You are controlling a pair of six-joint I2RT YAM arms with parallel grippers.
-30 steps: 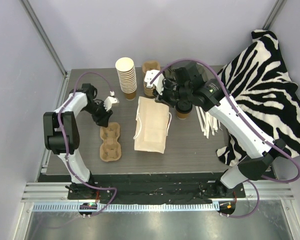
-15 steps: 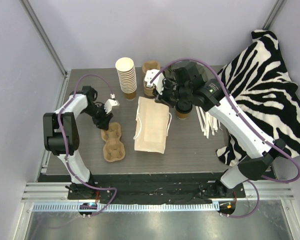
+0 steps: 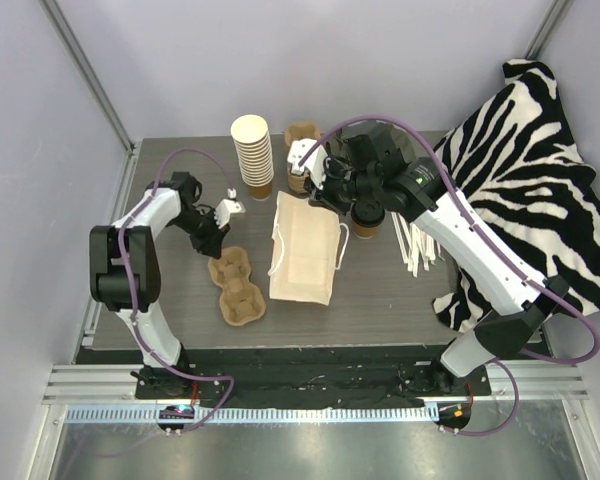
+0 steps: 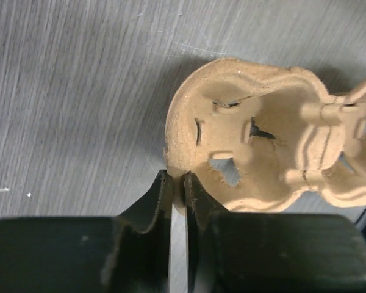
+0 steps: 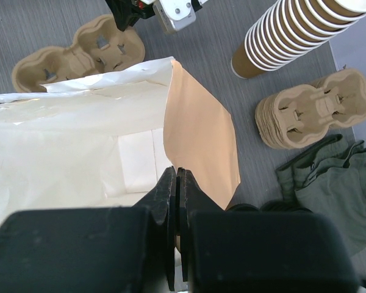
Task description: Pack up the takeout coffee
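Worktop [image 3: 380,292] of dark grey carries everything, with a zebra-striped cloth [image 3: 540,170] draped over its right side. Near the middle stands the paper bag [image 3: 302,262], its mouth facing up. The right fingers [image 5: 166,195] are closed on its brown lip, holding it up so the pale inside shows. Behind the bag stand a tall stack of lidless cups [image 3: 254,155] and a pile of pulp carriers [image 5: 314,110].

Left of the bag lies a single cup carrier [image 3: 238,288], and the left fingers [image 4: 160,195] are pinched on its rim at the far end. The takeout coffee [image 3: 365,226], a brown cup with a black lid, stands upright just beside the bag's far right corner, partly under the right arm and touched by neither arm.

The step in hand looks like preparation: bag mouth held open, carrier gripped for placing. Next, I judge, the carrier must go into the bag. That calls for the left fingers to keep hold and lift it over the bag's mouth.
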